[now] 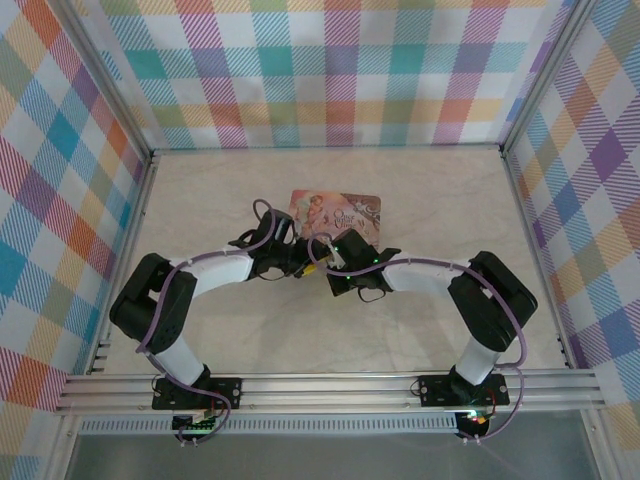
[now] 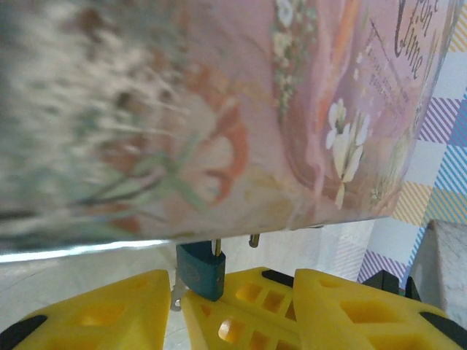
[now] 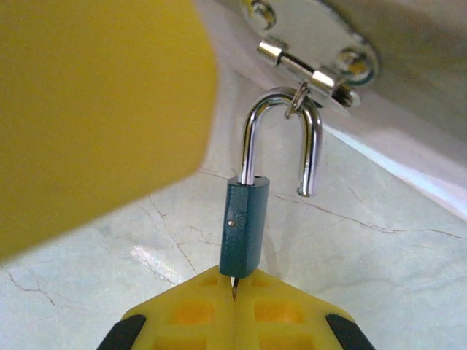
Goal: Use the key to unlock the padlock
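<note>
pale marbled table (image 1: 420, 190) inside plaid walls (image 1: 330, 70). both arms bend inward and meet at the table's middle, just at the near edge of the flat pink picture box (image 1: 335, 212).

left gripper (image 2: 232, 288): yellow fingers (image 2: 95, 313) stand apart on either side of the lock area, nothing clamped between them that i can see. one of its fingers is a big yellow blur in the upper left of the right wrist view.

right gripper (image 3: 235, 292): fingertips pressed together, directly under the padlock's bottom and touching it. there's a thin dark sliver between the tips, can't tell if it's the key.

padlock (image 3: 244, 219): tiny, with a teal body and a silver shackle, hanging upright off the box's near side above the table, between the two grippers. the shackle is open: one leg is in the body and the other hangs free beside it. the top of the shackle is hooked through a small ring (image 3: 298, 98) on the silver hasp plate (image 3: 314, 44) fixed to the box.
</note>
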You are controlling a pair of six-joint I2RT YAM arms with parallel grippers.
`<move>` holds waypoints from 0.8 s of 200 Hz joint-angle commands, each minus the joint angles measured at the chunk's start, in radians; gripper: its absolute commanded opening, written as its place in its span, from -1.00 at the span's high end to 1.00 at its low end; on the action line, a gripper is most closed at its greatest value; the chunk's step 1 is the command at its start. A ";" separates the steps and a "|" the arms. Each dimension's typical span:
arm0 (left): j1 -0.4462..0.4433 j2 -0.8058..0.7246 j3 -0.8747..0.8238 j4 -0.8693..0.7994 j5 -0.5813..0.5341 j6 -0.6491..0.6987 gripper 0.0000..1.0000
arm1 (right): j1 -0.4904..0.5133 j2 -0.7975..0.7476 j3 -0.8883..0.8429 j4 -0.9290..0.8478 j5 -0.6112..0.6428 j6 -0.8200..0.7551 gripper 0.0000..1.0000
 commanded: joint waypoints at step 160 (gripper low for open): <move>0.201 -0.163 0.039 -0.182 -0.198 0.192 -0.19 | 0.012 -0.047 0.072 -0.219 -0.043 -0.219 1.00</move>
